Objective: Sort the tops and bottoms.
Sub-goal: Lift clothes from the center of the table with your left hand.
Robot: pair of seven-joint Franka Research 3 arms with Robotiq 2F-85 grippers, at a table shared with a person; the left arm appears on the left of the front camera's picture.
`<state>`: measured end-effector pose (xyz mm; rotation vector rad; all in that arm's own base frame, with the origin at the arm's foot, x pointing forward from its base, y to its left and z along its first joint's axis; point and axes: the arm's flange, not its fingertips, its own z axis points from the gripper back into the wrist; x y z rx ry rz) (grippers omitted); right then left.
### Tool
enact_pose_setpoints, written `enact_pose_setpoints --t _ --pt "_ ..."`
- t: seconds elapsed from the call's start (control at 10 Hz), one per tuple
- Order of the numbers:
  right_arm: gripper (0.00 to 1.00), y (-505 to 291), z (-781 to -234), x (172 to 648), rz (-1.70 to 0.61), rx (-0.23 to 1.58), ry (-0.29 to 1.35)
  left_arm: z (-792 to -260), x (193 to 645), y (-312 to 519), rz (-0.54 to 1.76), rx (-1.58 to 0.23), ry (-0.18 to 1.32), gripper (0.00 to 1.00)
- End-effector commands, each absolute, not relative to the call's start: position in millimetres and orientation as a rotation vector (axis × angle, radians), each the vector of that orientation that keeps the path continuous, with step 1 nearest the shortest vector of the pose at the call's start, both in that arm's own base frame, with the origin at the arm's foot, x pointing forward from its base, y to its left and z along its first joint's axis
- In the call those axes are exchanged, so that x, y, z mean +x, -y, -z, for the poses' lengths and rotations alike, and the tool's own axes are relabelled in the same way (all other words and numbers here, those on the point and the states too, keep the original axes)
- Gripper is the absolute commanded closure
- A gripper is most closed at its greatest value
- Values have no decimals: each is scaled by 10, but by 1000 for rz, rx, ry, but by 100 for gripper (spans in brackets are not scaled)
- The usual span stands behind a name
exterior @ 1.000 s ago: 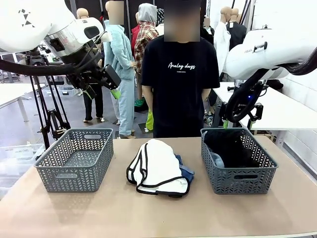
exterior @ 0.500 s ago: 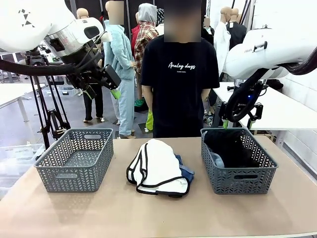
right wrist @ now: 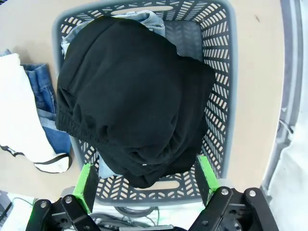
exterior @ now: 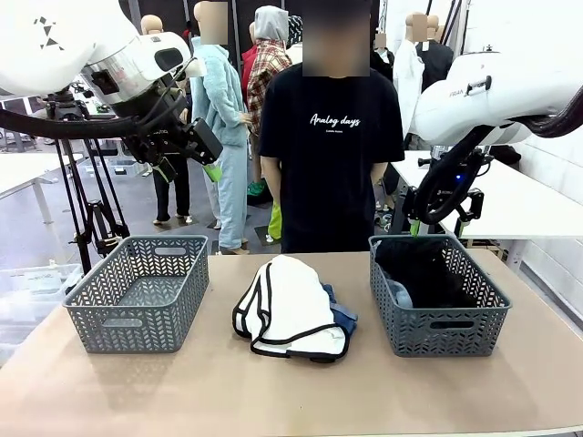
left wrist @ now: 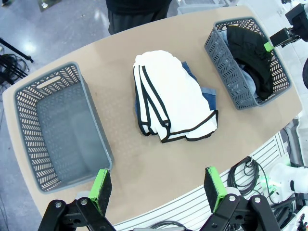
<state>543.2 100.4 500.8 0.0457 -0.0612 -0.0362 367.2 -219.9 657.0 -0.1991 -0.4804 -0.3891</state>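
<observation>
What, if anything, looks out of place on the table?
The right basket holds one kind: the black pants sit on light jeans. The white top covers dark jeans mid-table.

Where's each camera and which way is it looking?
Front: between left arm and right arm, both showing, facing the person across the table.
Left wrist: high up, looking down on the table; left tool at bottom.
Right wrist: over the right basket, looking down at the black pants; right tool at bottom.
Wrist views share the black pants and white top.
</observation>
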Motion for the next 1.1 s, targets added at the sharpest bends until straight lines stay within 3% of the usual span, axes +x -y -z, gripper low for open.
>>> enact_pose_setpoints --t 0.0,0.2,0.7,1.0 --pt "0 -855 -5248 5020 2 49 188 -6568 3664 2181 387 -195 486 0" --pt "0 -549 -5748 4416 -61 96 383 -6568 3664 2181 387 -195 486 0" --pt "0 -119 -6256 3663 -180 243 632 -6568 3664 2181 387 -195 486 0" --pt "0 -91 -6462 3258 -227 181 721 -6568 3664 2181 387 -195 486 0"
